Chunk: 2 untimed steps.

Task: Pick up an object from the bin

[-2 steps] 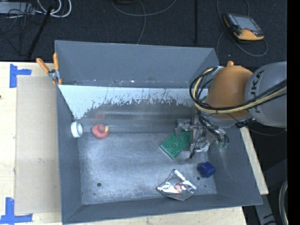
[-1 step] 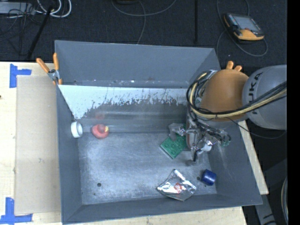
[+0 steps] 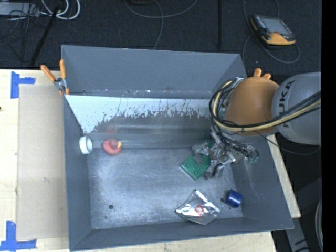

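The nearest thing to the gripper (image 3: 215, 164) is a flat green piece (image 3: 194, 167), roughly square. It lies turned like a diamond on the bin (image 3: 136, 193) floor, in the right half and about midway between the back and front walls. The gripper's dark tip is down at the piece's right edge, touching or just beside it. Whether it is open or closed, or has hold of the piece, I cannot tell, as the wrist's own parts crowd that spot. The arm (image 3: 302, 106) comes in over the right rim, its grey link ending in an orange cover (image 3: 252, 104) looped with black and yellow cables (image 3: 220, 117), and the wrist points down and leftward into the bin. Nearer the front lie a crumpled silver wrapper (image 3: 198, 209) and, just right of it, a blue cap (image 3: 233, 197). Well apart, at the left by the back slope, sit a pink lump (image 3: 111, 147) and a white cap (image 3: 85, 145).
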Each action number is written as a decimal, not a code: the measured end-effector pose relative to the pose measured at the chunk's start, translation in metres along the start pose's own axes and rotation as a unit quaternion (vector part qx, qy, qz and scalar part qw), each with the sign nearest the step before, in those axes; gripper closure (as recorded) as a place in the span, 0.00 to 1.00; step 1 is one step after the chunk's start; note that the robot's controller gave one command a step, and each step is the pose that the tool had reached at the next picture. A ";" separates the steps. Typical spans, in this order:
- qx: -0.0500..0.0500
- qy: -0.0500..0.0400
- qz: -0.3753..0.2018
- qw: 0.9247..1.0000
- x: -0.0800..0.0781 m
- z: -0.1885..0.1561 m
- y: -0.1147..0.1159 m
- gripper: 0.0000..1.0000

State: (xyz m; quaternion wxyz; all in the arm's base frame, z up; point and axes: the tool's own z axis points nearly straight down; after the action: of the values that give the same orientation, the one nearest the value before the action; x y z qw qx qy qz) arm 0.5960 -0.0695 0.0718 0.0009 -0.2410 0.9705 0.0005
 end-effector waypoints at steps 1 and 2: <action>0.003 -0.002 -0.377 0.926 0.050 -0.001 0.011 1.00; 0.002 -0.001 -0.377 0.926 0.075 -0.120 0.015 1.00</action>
State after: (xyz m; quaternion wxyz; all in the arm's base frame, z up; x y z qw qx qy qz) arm 0.5226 -0.0910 0.1917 0.0023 -0.5895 0.8078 -0.0016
